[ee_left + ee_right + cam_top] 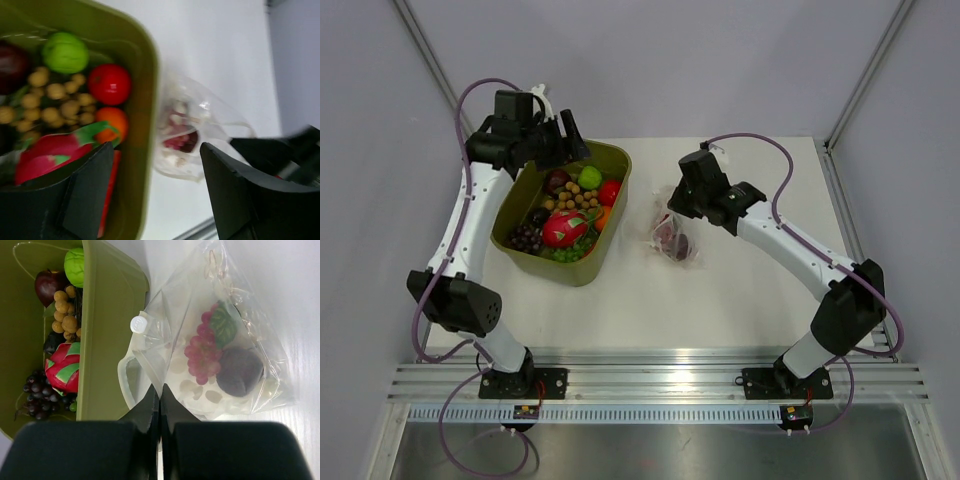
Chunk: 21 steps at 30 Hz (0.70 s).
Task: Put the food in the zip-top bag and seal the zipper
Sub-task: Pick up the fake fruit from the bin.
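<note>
The zip-top bag lies on the white table right of the olive tub, and also shows in the top view. It holds a pink grape bunch and a dark purple fruit. My right gripper is shut on the bag's edge near its open mouth, and shows above the bag's left end in the top view. A small white round piece sits on the zipper strip. My left gripper is open and empty over the tub's right rim; in the top view it hovers at the tub's far side.
The tub holds a green fruit, a red tomato, an orange piece, a pink dragon fruit, tan berries and dark grapes. An aluminium rail runs along the near edge.
</note>
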Tool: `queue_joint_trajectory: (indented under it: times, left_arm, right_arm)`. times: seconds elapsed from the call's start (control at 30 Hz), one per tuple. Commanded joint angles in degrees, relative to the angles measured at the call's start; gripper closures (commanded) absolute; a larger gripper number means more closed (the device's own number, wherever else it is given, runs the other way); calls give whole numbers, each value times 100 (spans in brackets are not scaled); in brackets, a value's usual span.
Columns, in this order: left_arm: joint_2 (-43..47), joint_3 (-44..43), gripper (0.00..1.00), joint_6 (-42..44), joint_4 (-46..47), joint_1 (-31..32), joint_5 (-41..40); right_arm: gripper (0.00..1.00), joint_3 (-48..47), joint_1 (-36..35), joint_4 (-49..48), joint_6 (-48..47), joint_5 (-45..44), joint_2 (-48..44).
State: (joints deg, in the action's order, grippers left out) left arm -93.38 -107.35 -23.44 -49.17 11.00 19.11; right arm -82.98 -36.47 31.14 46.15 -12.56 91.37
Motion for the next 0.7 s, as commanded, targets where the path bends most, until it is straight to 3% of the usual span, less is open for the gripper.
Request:
queue_joint_trajectory:
  times: [0.0,0.17,0.4,0.67]
  left_arm:
    - [-582,-181,26,367,-603,86,-1594]
    - [-1313,-338,32,279,-541,86,-2252]
    - [-2104,-515,39,349,-568,104,-2588]
    - [-2448,-392,46,323,-401,121,-2360]
  right_arm:
    - [100,10,17,-204,-62,-98,-304]
    - [100,54,17,-204,-71,-54,-304]
    - [100,45,17,-213,-89,-54,-304]
    - [100,-69,17,-196,-97,-19,-199]
